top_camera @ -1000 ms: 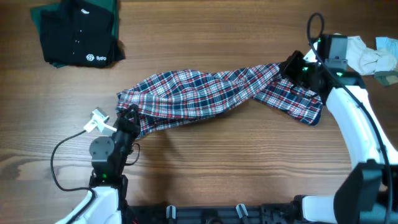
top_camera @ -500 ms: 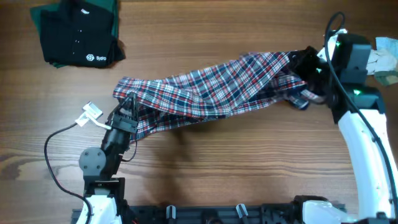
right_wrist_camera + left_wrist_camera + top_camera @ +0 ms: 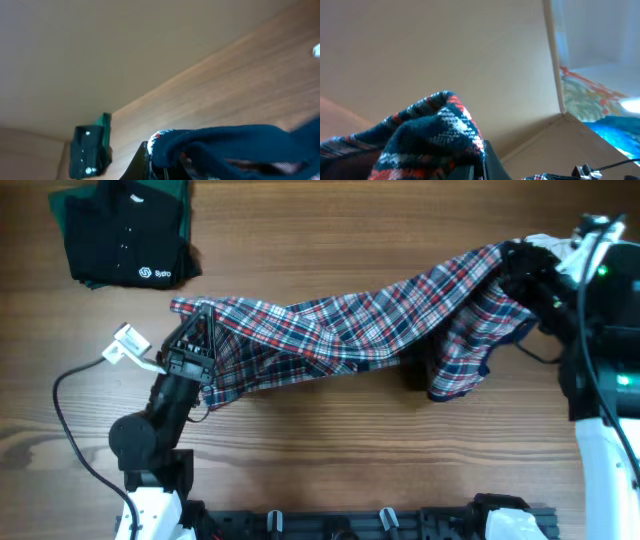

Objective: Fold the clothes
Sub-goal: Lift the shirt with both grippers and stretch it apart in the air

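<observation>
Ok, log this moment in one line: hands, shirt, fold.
left hand: shut on plaid shirt | right hand: shut on plaid shirt | shirt: bunched, stretched between hands over table | fold: not yet done

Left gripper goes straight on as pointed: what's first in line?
The plaid shirt clamped in the left gripper; past it a pale wall, black garment off to one side. Depth unclear.

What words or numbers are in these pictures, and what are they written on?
On the black garment: a small white logo, a round mark and a short word, too small to read for sure.
On the white tag: no writing can be made out.
On the plaid shirt: none.
In both wrist views: none.
</observation>
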